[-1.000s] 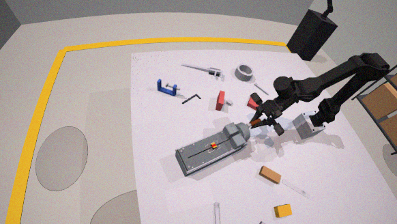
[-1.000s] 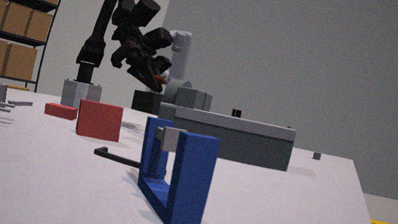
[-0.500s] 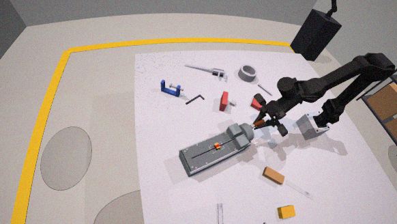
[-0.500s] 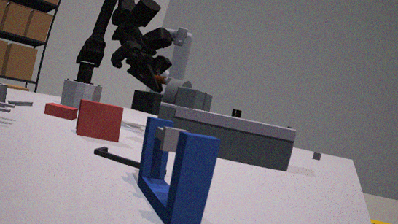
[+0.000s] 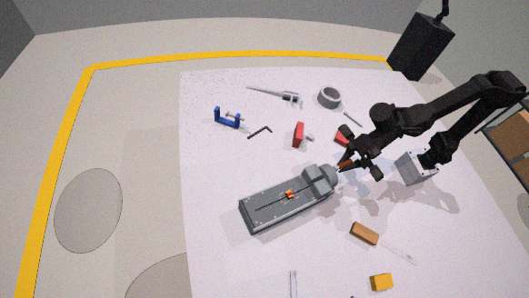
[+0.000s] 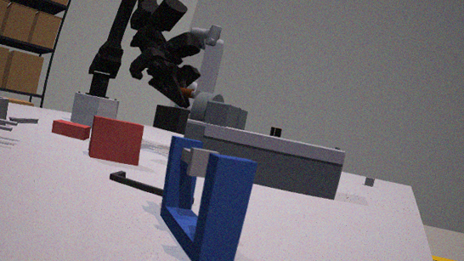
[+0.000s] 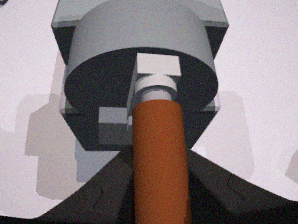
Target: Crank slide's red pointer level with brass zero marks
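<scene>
Has the hand (image 5: 340, 167) (image 6: 188, 101) (image 7: 153, 155) nearly shut, with only a narrow opening, and clamped on the orange-brown handle (image 5: 345, 163) (image 6: 187, 92) (image 7: 160, 162) of the crank (image 7: 158, 65). Reaches down at a slant to the round end of the grey machine (image 5: 273, 208) (image 6: 283, 161) (image 7: 140, 30), with one finger on each side of the handle. Shows the crank's pale end block just beyond the handle, in front of the dark round face.

Lies slantwise on the pale surface (image 5: 214, 173) (image 6: 50, 189) (image 7: 265, 50), in the machine's case, with the red pointer (image 5: 289, 194) at the long slot, between the slot's two ends. Cannot tell from here whether the pointer is exactly level with the brass marks, too small to make out.

Stands near the blue clamp (image 5: 225, 121) (image 6: 230, 212), in the case of the bent black key (image 5: 260, 132) (image 6: 139, 185). Shows farther along a red block (image 5: 298, 134) (image 6: 117, 141), upright, and a grey ring (image 5: 328, 101). Shows a yellow block (image 5: 381, 282) well apart from the ring, on the machine's other side.
</scene>
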`<state>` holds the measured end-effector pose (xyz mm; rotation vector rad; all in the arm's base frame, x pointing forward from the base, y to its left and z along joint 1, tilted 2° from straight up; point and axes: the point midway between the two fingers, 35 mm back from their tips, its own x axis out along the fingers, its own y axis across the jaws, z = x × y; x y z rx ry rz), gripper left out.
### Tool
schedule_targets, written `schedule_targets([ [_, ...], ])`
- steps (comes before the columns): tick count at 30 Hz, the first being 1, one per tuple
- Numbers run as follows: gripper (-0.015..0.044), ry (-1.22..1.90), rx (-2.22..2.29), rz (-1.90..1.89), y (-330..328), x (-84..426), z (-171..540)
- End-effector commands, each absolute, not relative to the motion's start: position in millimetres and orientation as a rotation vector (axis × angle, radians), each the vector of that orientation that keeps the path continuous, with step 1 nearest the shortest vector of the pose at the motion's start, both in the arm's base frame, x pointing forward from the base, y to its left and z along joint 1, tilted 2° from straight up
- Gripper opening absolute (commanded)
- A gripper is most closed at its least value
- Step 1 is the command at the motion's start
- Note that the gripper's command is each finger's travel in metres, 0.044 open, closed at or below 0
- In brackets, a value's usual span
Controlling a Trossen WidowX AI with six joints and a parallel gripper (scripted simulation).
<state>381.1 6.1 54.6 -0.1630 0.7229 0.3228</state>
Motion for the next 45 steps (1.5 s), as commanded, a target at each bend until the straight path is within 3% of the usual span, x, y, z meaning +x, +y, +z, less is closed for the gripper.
schedule_targets([
  [1,0.0,0.723,-0.155,0.328,7.6,380.5,54.7],
  [40,0.0,0.723,-0.163,0.324,6.7,380.8,54.2],
  [45,0.0131,0.723,-0.163,0.324,6.7,380.8,54.2],
])
